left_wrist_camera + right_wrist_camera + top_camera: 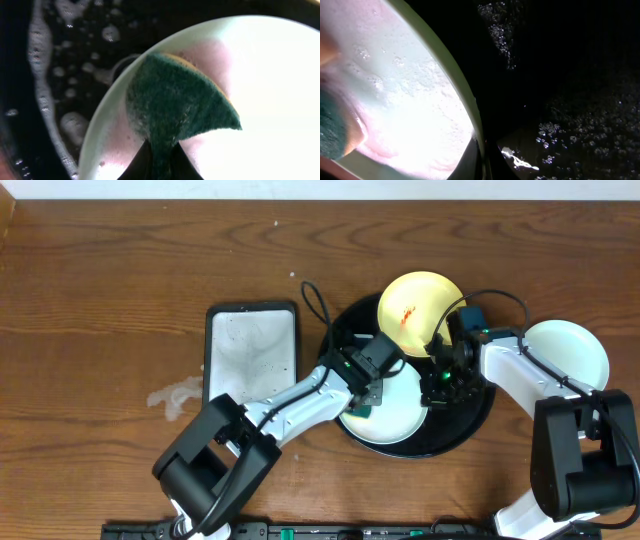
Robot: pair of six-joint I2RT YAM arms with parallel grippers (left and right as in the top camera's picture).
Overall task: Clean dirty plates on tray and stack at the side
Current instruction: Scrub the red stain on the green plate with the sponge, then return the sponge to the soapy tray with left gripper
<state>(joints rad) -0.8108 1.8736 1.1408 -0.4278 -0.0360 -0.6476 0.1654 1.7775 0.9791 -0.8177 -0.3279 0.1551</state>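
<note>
A pale mint plate (400,415) lies in the black tray (470,425). My left gripper (372,392) is shut on the teal sponge (175,105) and presses it on the plate's foamy, pink-tinged surface (260,75). My right gripper (437,390) is shut on that plate's rim (465,100), one finger on each side. A pale yellow plate (420,300) with red sauce smears sits at the tray's far edge. A second mint plate (570,350) lies on the table right of the tray.
A small rectangular grey-white tray (251,345) with suds stands left of the black tray. A crumpled clear wrapper (172,397) lies further left. Soap bubbles dot the tray floor (560,135).
</note>
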